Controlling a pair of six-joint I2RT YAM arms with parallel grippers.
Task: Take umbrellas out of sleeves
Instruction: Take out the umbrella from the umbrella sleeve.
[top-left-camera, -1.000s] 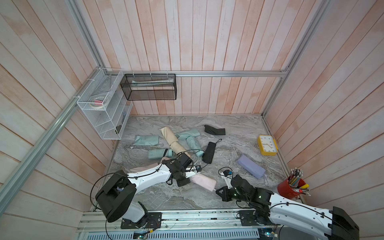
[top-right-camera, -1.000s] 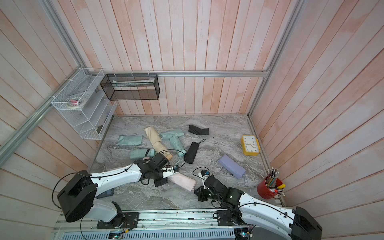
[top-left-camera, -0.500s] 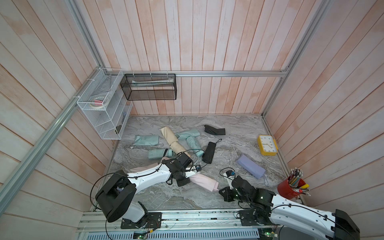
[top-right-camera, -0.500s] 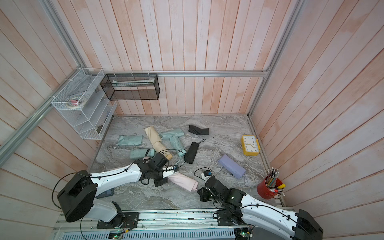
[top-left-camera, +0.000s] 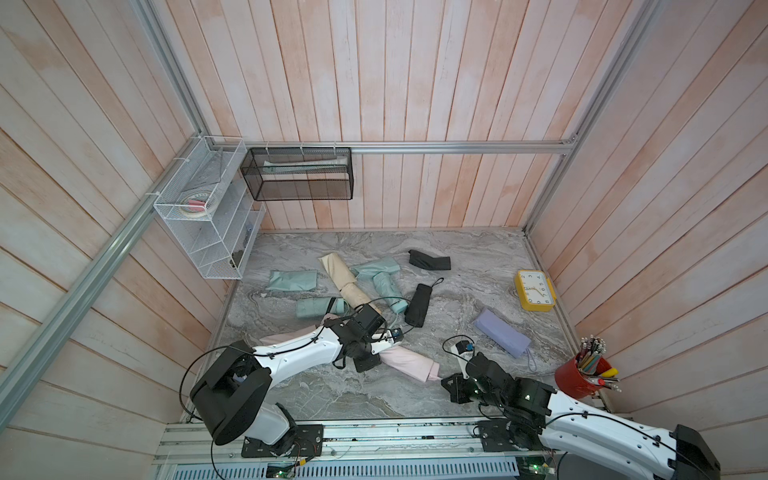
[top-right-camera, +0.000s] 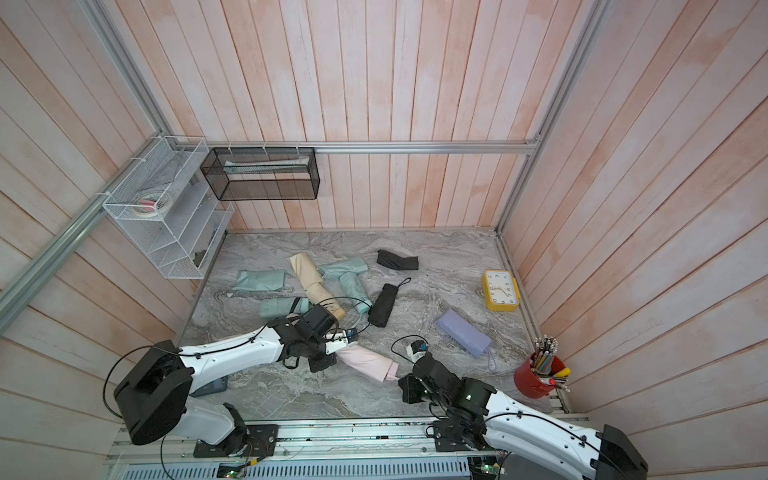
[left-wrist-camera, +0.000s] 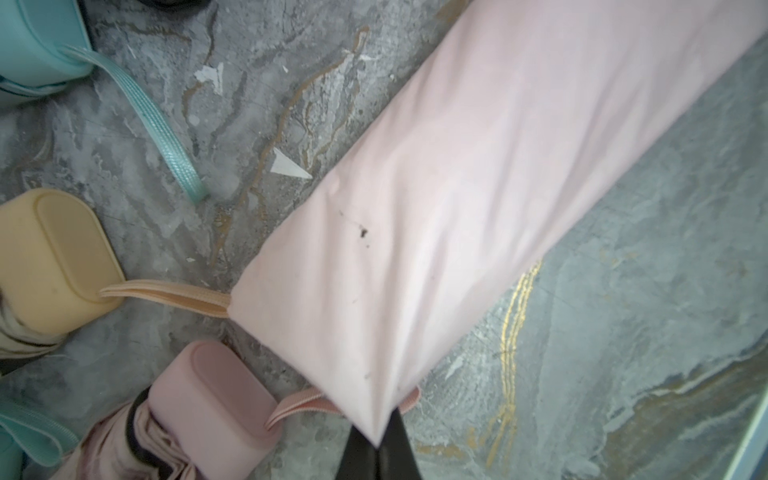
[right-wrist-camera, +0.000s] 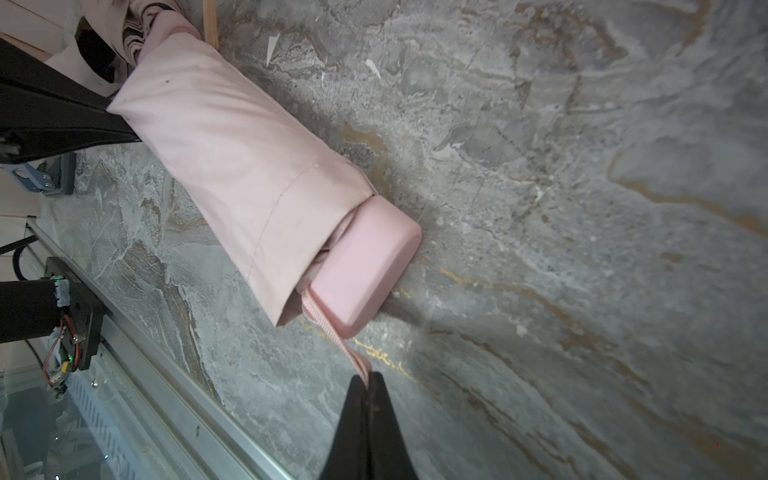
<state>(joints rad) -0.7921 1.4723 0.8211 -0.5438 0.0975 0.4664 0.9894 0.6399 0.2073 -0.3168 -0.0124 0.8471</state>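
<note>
My left hand (left-wrist-camera: 376, 448) is clenched on the closed corner of the smooth pale pink fabric sleeve (left-wrist-camera: 457, 187), and the cloth is drawn to a point between my black fingers (left-wrist-camera: 357, 453). My right hand (right-wrist-camera: 368, 380) is clenched too, pinching the thin pink woven wrist cord (right-wrist-camera: 332, 328) of the pink folded umbrella (right-wrist-camera: 374, 249) inside that sleeve. Its stubby handle (right-wrist-camera: 357, 282) and a little pleated fabric stick out of the sleeve's hemmed mouth, and the rest is hidden within. The sleeve lies on the grey marbled worktop (top-left-camera: 478, 266) near the front rail, slanting from my left hand toward my right. By my left hand lie a bare pink pleated umbrella (left-wrist-camera: 195, 415), its cord passing behind the sleeve's corner, a cream-yellow umbrella handle (left-wrist-camera: 58, 257) whose cord reaches the sleeve's edge, and a mint handle (left-wrist-camera: 37, 37). Farther back are a long black folded umbrella (top-left-camera: 419, 305) and a flat black sleeve (top-left-camera: 429, 260). A plump lavender sleeve (top-left-camera: 500, 332) lies to my right, near a yellow square clock (top-left-camera: 535, 290) and a red cup of pencils (top-left-camera: 582, 376)
</note>
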